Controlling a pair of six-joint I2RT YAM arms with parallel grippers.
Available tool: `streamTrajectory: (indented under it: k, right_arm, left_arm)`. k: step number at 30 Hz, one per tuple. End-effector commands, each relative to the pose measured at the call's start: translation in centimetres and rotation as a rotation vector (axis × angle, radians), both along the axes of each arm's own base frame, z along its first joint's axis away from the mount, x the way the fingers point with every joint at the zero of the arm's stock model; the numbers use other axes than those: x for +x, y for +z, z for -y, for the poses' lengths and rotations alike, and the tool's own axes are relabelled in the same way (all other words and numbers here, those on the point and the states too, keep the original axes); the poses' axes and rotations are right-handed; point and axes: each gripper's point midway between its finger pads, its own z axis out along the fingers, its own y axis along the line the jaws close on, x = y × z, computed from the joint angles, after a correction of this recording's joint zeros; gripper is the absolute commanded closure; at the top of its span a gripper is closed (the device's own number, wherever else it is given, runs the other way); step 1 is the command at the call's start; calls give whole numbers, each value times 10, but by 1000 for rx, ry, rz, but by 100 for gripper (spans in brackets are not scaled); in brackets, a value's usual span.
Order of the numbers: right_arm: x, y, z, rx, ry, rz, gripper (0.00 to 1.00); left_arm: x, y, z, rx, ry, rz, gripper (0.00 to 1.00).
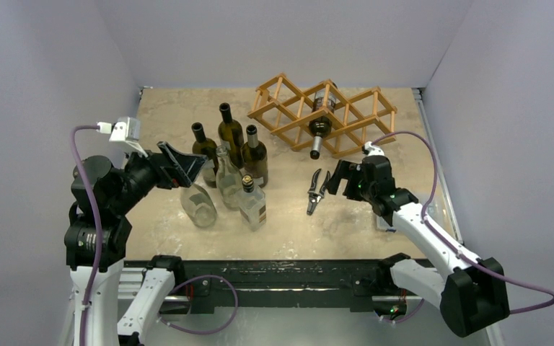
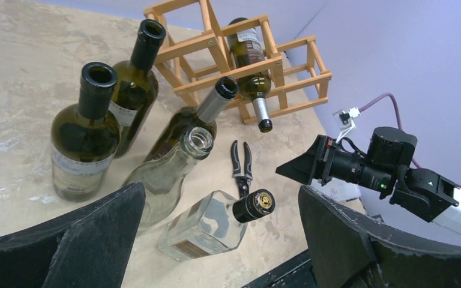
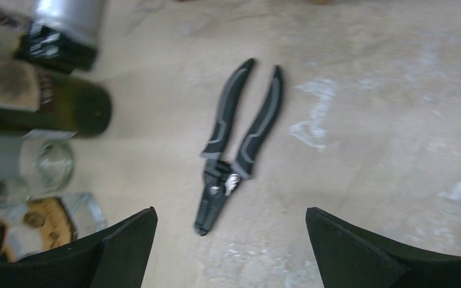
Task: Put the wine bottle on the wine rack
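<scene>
Fingers (image 2: 84, 240) apart; one bottle (image 2: 253, 84) in rack (image 2: 186, 47)

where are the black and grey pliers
In the top external view the black and grey pliers lie flat on the beige table right of centre, between the square clear glass bottle and the right gripper, in front of the wooden wine rack.

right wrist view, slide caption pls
Open right gripper poised above grey-handled pliers lying on the beige table.

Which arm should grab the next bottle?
Left. The left gripper is open right beside the standing bottles. The right gripper, open too, hovers by the pliers, farther from the bottles, though nearer the wine rack.
</scene>
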Motion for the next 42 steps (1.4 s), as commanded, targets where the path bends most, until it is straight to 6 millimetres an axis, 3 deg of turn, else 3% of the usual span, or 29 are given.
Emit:
streamTrajectory:
  k: [1, 6, 10, 14, 21, 26, 35, 42]
  right_arm:
    - [-9, 52, -59, 133, 298, 155, 1]
    - [-21, 94, -87, 217, 441, 250, 1]
    - [-14, 108, -84, 197, 410, 278, 1]
    - [-1, 104, -75, 141, 341, 271, 1]
    - [9, 99, -71, 105, 301, 242, 1]
    - [10, 96, -67, 97, 272, 236, 1]
    - [14, 86, -68, 98, 246, 193, 1]
    - [15, 78, -68, 92, 243, 183, 1]
  left_arm:
    - [4, 8, 16, -53, -89, 5, 0]
    - [2, 14, 27, -85, -166, 11, 0]
    - [-5, 23, 44, -97, -267, 20, 0]
    - [-8, 10, 52, 26, -263, -39, 0]
    - [-7, -32, 67, 258, -235, -140, 0]
    - [2, -60, 71, 440, -177, -210, 11]
    - [11, -88, 109, 560, -216, -270, 18]
    - [11, -102, 119, 678, -206, -270, 29]
